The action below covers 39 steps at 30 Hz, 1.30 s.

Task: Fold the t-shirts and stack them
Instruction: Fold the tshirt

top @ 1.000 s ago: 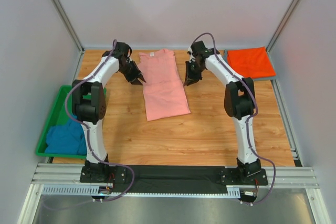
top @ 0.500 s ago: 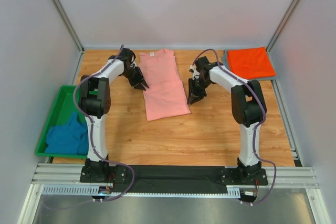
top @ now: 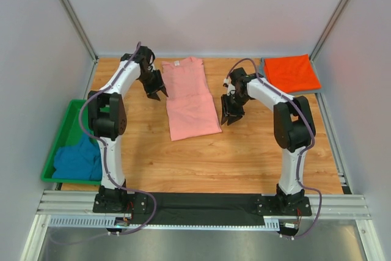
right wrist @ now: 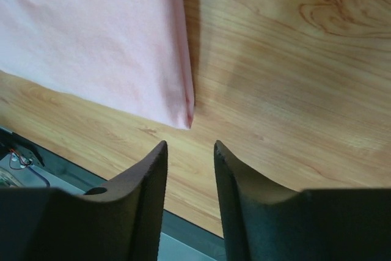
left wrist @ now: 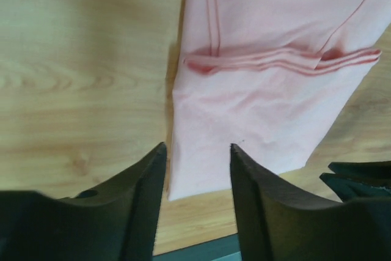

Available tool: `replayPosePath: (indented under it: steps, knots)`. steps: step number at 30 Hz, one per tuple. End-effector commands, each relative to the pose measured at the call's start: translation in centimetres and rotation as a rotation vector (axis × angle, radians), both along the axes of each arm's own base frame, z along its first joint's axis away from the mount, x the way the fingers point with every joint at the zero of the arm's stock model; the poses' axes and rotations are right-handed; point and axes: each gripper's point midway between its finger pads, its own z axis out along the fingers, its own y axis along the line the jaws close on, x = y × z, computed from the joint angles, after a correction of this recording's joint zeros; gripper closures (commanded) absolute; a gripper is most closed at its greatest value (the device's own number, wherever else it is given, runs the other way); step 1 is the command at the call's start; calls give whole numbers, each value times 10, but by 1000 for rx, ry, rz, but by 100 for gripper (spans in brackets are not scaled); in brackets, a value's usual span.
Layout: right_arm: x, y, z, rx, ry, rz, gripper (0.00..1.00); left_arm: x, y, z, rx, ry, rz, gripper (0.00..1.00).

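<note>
A salmon-pink t-shirt point(top: 190, 99) lies folded into a long strip at the middle back of the table, collar away from the arms. My left gripper point(top: 154, 94) hovers at its left edge, open and empty. In the left wrist view the pink t-shirt point(left wrist: 269, 90) shows a folded-in sleeve, with my left gripper point(left wrist: 197, 151) beside the middle of its left edge. My right gripper point(top: 229, 117) is open by the near right corner; the right wrist view shows the pink t-shirt point(right wrist: 91, 41) just ahead of my right gripper point(right wrist: 189, 148), apart from it.
A folded orange-red t-shirt point(top: 291, 71) lies at the back right corner, a thin grey edge point(top: 308, 91) showing under it. A green bin point(top: 66, 123) at the left table edge holds a crumpled teal-blue t-shirt point(top: 76, 160). Walls enclose the table on three sides.
The left gripper drew back to the left off the shirt's edge and opened wider. The right gripper slid along the shirt's right edge toward the near corner and opened somewhat.
</note>
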Motion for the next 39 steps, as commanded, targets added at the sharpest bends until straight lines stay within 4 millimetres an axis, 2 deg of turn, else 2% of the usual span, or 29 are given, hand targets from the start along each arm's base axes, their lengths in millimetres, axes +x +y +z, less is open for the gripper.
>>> replayPosePath:
  steps: [1, 3, 4, 5, 6, 7, 8, 10, 11, 14, 17, 22, 29, 32, 34, 35, 36, 38, 39]
  knots:
    - [9, 6, 32, 46, -79, 7, 61, -35, 3, 44, -1, -49, -46, 45]
    - [11, 12, 30, 69, -70, -12, 59, -57, -3, 34, -21, -7, -71, 44]
    - [11, 14, 26, 79, -61, -15, 59, -65, -8, 43, -49, -24, -85, 44]
    - [10, 18, 23, 97, -45, -24, 57, -77, -15, 28, -62, -9, -99, 44]
    - [13, 20, 22, 106, -47, -28, 56, -83, -19, 25, -82, -19, -107, 44]
    - [15, 22, 15, 107, -38, -30, 54, -90, -27, 31, -125, -43, -121, 44]
    - [19, 24, 15, 111, -41, -32, 53, -101, -31, 14, -141, -19, -113, 44]
    - [20, 25, 4, 106, -22, -34, 53, -112, -38, 6, -176, 1, -114, 43]
    - [20, 25, 1, 105, -13, -36, 53, -121, -41, -6, -181, 20, -122, 43]
    - [18, 24, -13, 91, 5, -36, 54, -137, -38, -26, -140, 69, -132, 43]
    - [12, 21, -24, 78, 23, -34, 56, -141, -34, -39, -111, 77, -126, 43]
    - [3, 16, -34, 69, 35, -24, 61, -146, -42, -51, -144, 95, -132, 43]
    - [-12, 21, -34, 112, 57, -26, 64, -161, -39, -64, -95, 154, -131, 47]
    - [-17, 21, -37, 115, 56, -29, 66, -167, -34, -69, -69, 175, -122, 53]
    - [-19, 20, -38, 111, 59, -30, 73, -170, -32, -72, -60, 189, -118, 63]
    - [-21, 19, -39, 109, 61, -30, 78, -171, -32, -73, -58, 194, -117, 69]
    - [-22, 19, -39, 107, 62, -31, 90, -173, -31, -74, -54, 202, -115, 83]
    - [-23, 18, -35, 107, 51, -31, 99, -176, -30, -75, -52, 217, -112, 95]
    - [-28, 17, -36, 102, 62, -36, 100, -178, -31, -72, -59, 220, -109, 100]
